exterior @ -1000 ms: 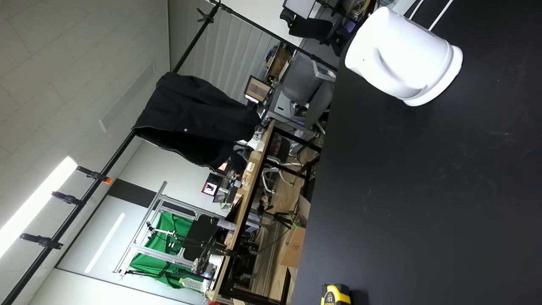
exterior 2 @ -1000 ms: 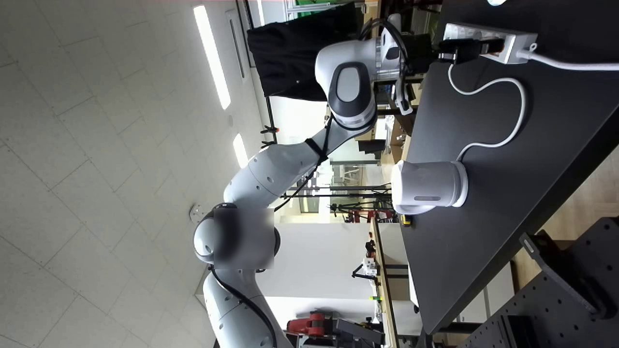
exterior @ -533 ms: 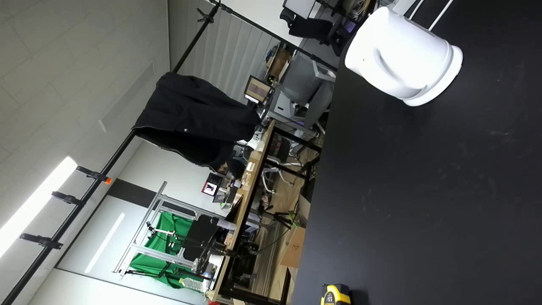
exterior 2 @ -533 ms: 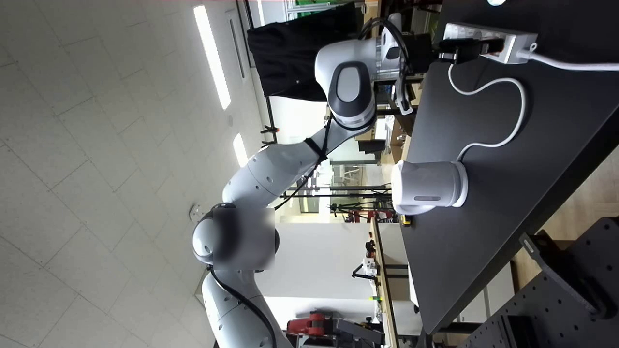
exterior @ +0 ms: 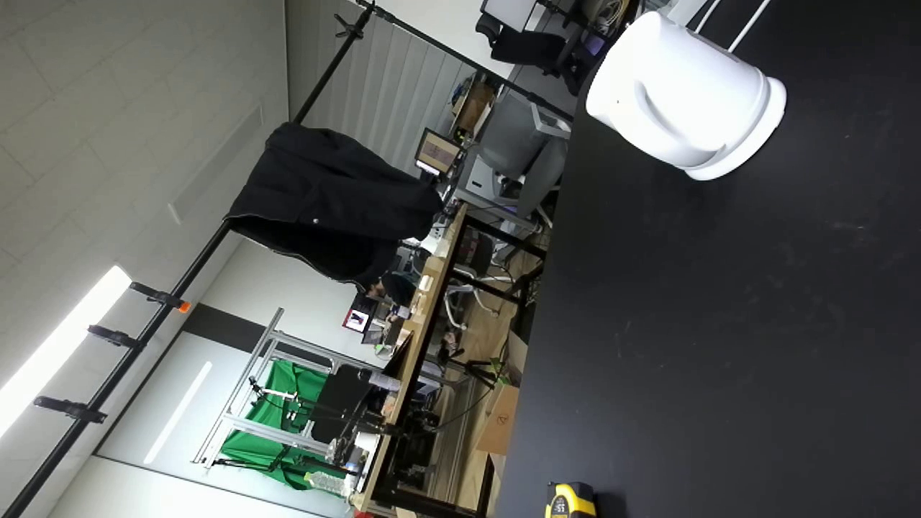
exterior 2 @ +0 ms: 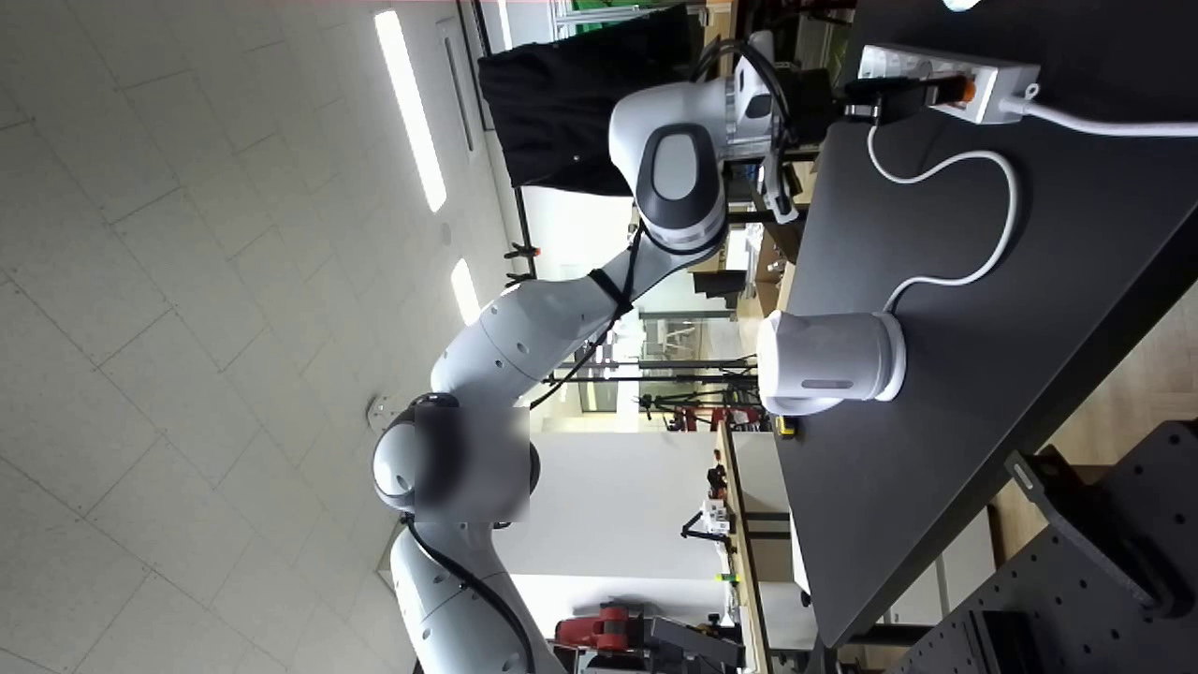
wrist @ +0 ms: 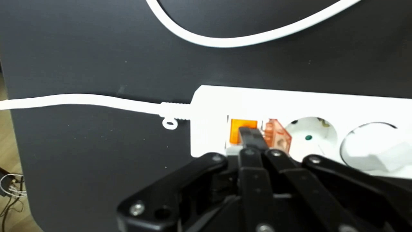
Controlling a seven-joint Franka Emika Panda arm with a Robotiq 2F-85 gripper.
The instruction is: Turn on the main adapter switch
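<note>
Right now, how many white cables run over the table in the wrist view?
2: the lower cable runs leftward from the power strip; the upper cable curves along the top. The gripper may hide more.

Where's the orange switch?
In the wrist view, the orange switch is near the left end of the power strip, partly hidden by the pincer.

Power strip (wrist: pixel 209 106) on desk (wrist: pixel 112 180). Wrist view: switch (wrist: pixel 235 127) sits in strip's left part, socket (wrist: pixel 310 141) right of it, power cord (wrist: pixel 77 99) out the left end. Hand (wrist: pixel 253 137) over switch; contact unclear. Kettle (exterior 2: pixel 824 356) on desk in both exterior views, well apart from strip; its cable (exterior 2: pixel 1014 201) lies between them. Tape measure (exterior: pixel 572 500) on desk near edge, well apart from kettle.
</note>
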